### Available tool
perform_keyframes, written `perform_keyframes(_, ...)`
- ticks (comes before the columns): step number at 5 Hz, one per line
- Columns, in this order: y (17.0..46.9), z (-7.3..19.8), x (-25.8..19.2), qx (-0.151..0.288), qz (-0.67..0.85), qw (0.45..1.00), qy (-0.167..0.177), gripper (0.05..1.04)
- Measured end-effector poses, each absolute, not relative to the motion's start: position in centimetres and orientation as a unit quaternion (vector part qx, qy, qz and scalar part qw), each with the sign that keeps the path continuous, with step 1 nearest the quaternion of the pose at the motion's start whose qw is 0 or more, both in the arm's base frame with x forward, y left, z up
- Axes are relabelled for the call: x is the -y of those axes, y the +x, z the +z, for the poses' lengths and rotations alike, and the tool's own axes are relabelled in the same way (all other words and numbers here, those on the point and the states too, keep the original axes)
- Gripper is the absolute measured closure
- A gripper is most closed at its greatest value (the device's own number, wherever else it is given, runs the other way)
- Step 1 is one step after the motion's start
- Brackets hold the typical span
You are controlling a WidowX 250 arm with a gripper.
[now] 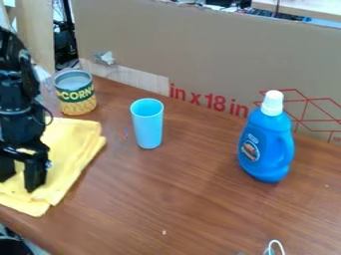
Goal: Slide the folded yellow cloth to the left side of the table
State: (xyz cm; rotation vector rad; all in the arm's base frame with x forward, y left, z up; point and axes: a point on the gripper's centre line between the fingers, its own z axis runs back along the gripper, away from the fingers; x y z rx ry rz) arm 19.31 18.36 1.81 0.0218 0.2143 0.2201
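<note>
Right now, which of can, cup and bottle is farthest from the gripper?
The blue bottle with the white cap, at the right; the can and cup both stand nearer the gripper, at the left.

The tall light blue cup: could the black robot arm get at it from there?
Probably yes: the black two-finger gripper hangs open over the folded yellow cloth, and nothing stands between it and the cup.
</note>
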Motion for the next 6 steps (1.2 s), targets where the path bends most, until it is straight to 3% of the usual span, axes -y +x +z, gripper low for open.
perform_keyframes(2, 19.1, 2.3, -19.0, -0.141, 0.093, 0.986, -0.002, 0.083)
perform_keyframes(3, 19.4, 4.2, -18.9, -0.131, 0.082, 0.988, -0.012, 0.083)
perform_keyframes(4, 21.7, 8.1, -18.6, -0.061, 0.059, 0.996, -0.028, 0.083)
perform_keyframes(5, 22.9, 10.8, -18.1, -0.022, 0.039, 0.998, -0.048, 0.083)
perform_keyframes(6, 22.7, 13.4, -18.3, -0.01, 0.025, 0.999, -0.024, 0.083)
